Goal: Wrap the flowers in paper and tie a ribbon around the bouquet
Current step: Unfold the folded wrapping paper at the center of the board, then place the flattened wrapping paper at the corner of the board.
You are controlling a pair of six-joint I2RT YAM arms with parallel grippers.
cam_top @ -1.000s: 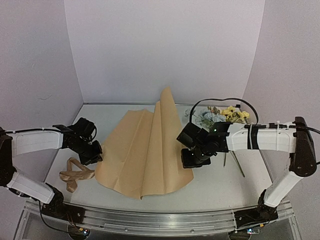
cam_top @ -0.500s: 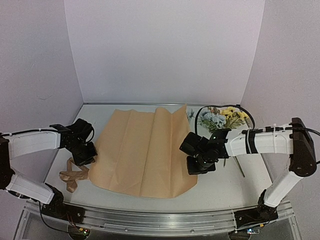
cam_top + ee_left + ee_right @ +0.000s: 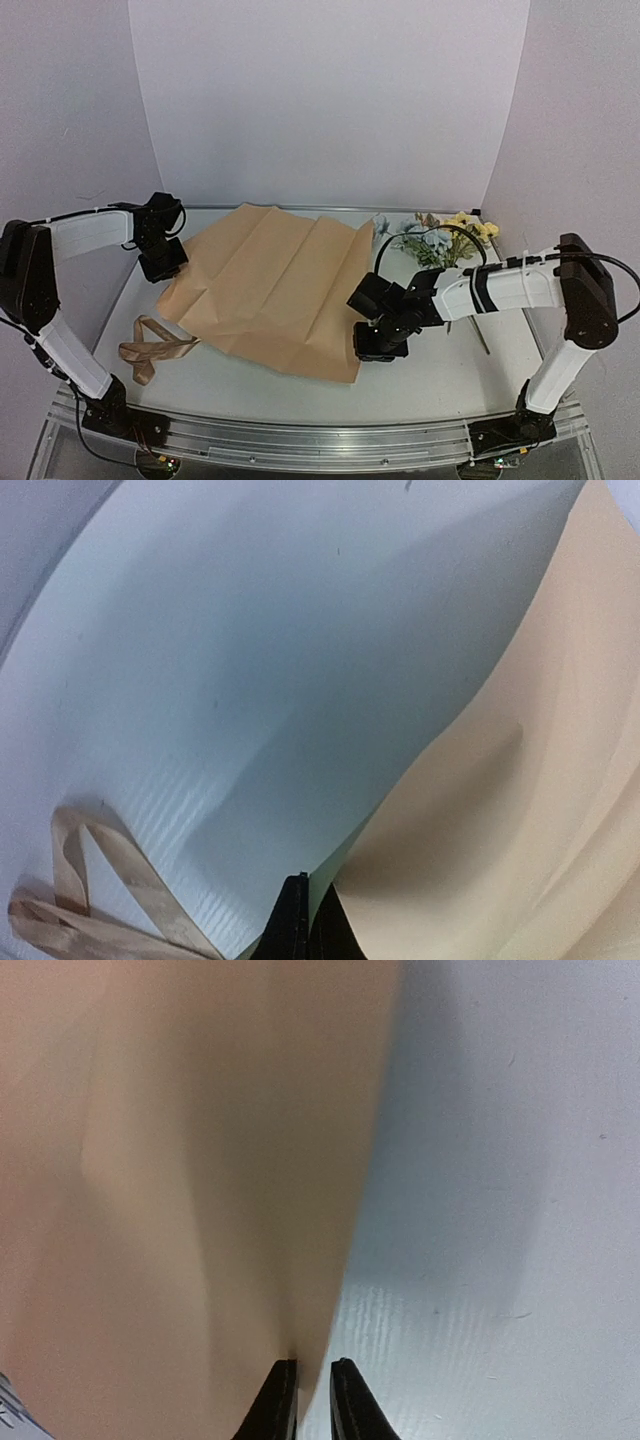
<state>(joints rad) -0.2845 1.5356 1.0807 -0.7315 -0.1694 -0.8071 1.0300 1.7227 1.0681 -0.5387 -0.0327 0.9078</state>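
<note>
The paper (image 3: 270,290) lies spread on the table, tan side up and creased. My left gripper (image 3: 165,268) is shut on its far left corner; in the left wrist view the black fingers (image 3: 296,920) pinch the paper (image 3: 500,780) at its edge. My right gripper (image 3: 366,348) sits at the near right corner. There the paper's (image 3: 200,1190) edge runs between the slightly parted fingers (image 3: 283,1400) of the right gripper (image 3: 313,1365). The flowers (image 3: 440,235) lie at the back right. The ribbon (image 3: 150,350) lies looped at the near left and shows as the ribbon (image 3: 90,905) in the left wrist view.
Thin flower stems (image 3: 475,335) stretch toward the near right beside my right arm. A black cable (image 3: 395,235) arcs over the flowers. White walls close the table on three sides, and a metal rail (image 3: 320,440) runs along the near edge.
The paper has come down from a raised fold to lie flat and skewed. My left gripper has moved away to the back left, the right one nearer. The right jaws have parted a little.
</note>
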